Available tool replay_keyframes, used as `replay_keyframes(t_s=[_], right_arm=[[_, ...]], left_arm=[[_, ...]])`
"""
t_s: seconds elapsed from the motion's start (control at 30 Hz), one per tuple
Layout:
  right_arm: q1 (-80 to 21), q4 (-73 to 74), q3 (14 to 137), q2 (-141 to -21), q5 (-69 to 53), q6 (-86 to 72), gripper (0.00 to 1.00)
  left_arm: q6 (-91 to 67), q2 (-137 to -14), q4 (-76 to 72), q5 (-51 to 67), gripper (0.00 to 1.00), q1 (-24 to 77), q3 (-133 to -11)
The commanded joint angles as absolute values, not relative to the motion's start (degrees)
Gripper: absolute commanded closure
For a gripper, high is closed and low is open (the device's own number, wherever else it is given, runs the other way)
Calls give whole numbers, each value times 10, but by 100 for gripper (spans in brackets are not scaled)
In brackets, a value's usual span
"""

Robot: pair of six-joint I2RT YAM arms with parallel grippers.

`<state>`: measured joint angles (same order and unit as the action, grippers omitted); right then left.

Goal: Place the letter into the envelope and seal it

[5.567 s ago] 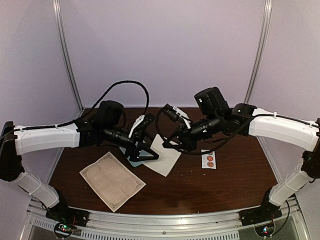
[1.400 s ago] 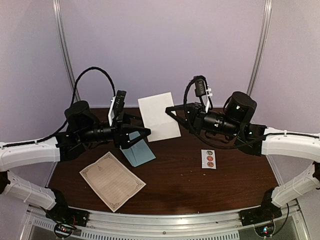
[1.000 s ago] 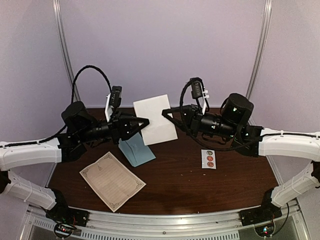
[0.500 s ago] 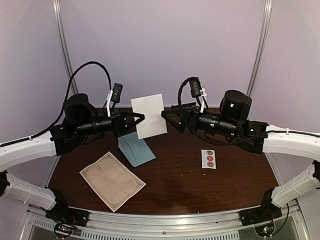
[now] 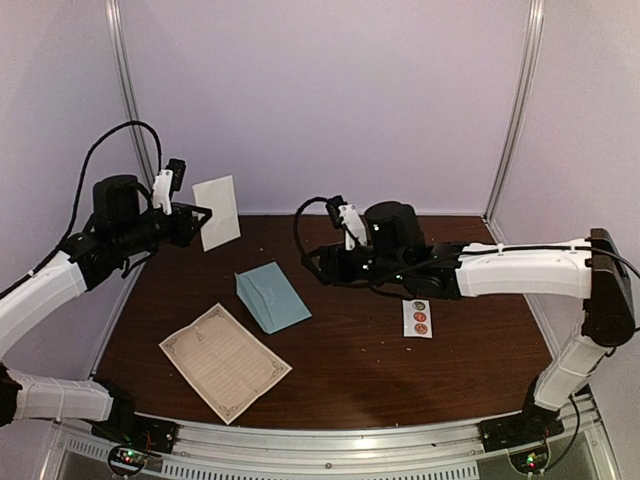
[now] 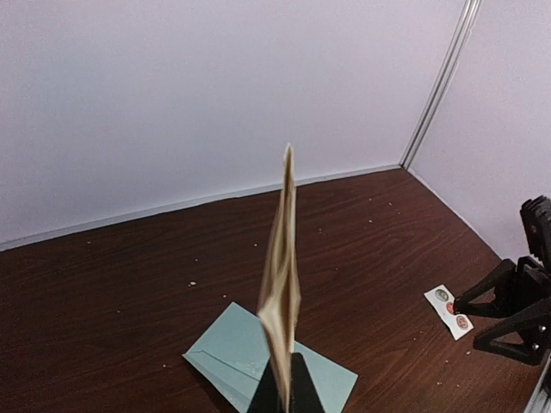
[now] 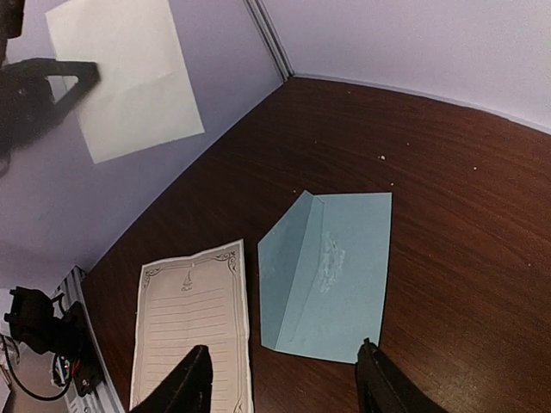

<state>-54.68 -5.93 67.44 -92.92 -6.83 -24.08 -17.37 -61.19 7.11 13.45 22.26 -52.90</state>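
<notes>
While the left hand (image 5: 201, 214) pinches a white sheet (image 5: 220, 210), the right hand (image 7: 282, 383) gapes.

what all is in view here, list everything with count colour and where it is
envelope: 1, light blue, flat on the table left of centre
letter: 1, cream with a dark ornate border, flat on the table, nearer the arm bases than the envelope
plain white sheet: 1, white, held up in the air at far left
sticker strip: 1, white with small round stickers, on the table right of centre
table: 1, dark brown wood
left gripper: 1, black, raised, shut on the plain white sheet
right gripper: 1, black, open, above the envelope's near edge, holding nothing
</notes>
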Motion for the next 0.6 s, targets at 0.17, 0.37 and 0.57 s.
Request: replay_keyframes(t_s=[0.17, 0.37, 0.57], right_arm=[[-549, -57, 778, -1100, -90, -239, 47], [-549, -61, 839, -1197, -103, -241, 48], [-549, -63, 878, -1266, -98, -246, 48]], left_arm=[[-121, -591, 95, 58, 100, 218, -514], [-121, -598, 95, 67, 100, 219, -513], [-121, -608, 95, 85, 100, 219, -511]])
